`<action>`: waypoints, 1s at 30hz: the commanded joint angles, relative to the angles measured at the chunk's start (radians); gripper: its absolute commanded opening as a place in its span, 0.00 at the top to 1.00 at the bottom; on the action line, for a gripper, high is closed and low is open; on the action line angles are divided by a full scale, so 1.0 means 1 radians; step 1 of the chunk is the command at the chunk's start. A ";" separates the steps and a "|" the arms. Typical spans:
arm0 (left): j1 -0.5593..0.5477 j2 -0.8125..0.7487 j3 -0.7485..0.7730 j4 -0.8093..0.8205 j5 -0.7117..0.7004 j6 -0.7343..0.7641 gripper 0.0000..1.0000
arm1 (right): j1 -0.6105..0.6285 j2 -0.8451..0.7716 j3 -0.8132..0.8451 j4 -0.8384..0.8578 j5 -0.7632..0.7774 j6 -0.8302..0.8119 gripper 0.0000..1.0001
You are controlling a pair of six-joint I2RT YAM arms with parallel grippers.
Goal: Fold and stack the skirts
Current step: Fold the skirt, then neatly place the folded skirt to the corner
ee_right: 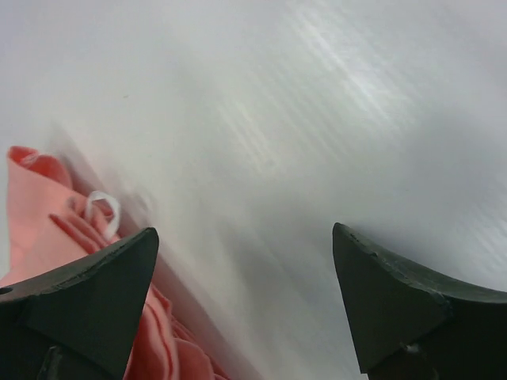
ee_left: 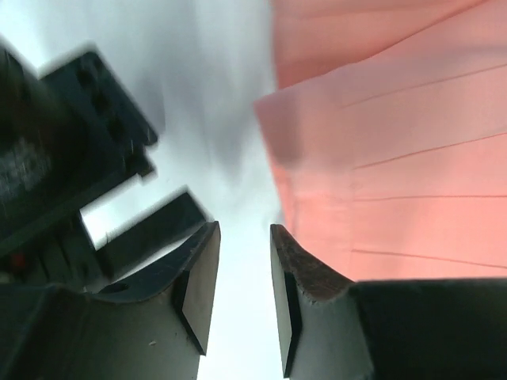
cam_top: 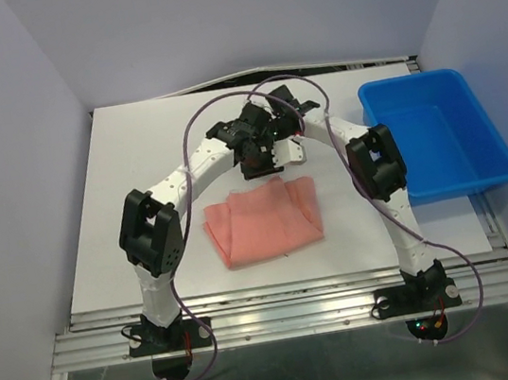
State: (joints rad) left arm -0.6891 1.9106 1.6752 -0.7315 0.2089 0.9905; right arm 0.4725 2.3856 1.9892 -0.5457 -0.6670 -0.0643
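One salmon-pink pleated skirt point(cam_top: 263, 219) lies folded into a rough square in the middle of the white table. Both grippers hang close together just above its far edge. In the left wrist view the skirt point(ee_left: 396, 158) fills the right side, and my left gripper point(ee_left: 245, 237) stands open beside its edge, with only bare table between the fingers. My right gripper point(ee_right: 245, 237) is spread wide over bare table, and a bunched edge of the skirt point(ee_right: 40, 214) with a small white loop shows by its left finger. From above, the left gripper point(cam_top: 256, 165) sits left of the right gripper point(cam_top: 291, 146).
A blue plastic bin point(cam_top: 410, 81) stands at the right of the table. The dark body of the right arm point(ee_left: 79, 142) is close on the left in the left wrist view. Walls enclose the table on the left, back and right.
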 commanded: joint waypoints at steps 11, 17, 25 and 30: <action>-0.049 -0.289 -0.307 0.205 -0.083 -1.010 0.39 | -0.107 -0.422 -0.194 -0.042 0.348 0.099 0.00; -0.058 -0.288 -0.436 0.247 -0.198 -1.312 0.18 | -0.155 -0.591 -0.343 -0.054 0.379 0.158 0.00; -0.102 -0.093 -0.437 0.262 -0.094 -1.451 0.09 | -0.155 -0.721 -0.492 -0.053 0.395 0.129 0.00; -0.058 0.077 -0.433 0.262 -0.117 -1.442 0.07 | -0.155 -0.718 -0.484 -0.059 0.435 0.080 0.00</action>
State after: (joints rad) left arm -0.7780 1.8580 1.2636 -0.4694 0.0738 -0.4046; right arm 0.3153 1.7020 1.4967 -0.6231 -0.2745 0.0589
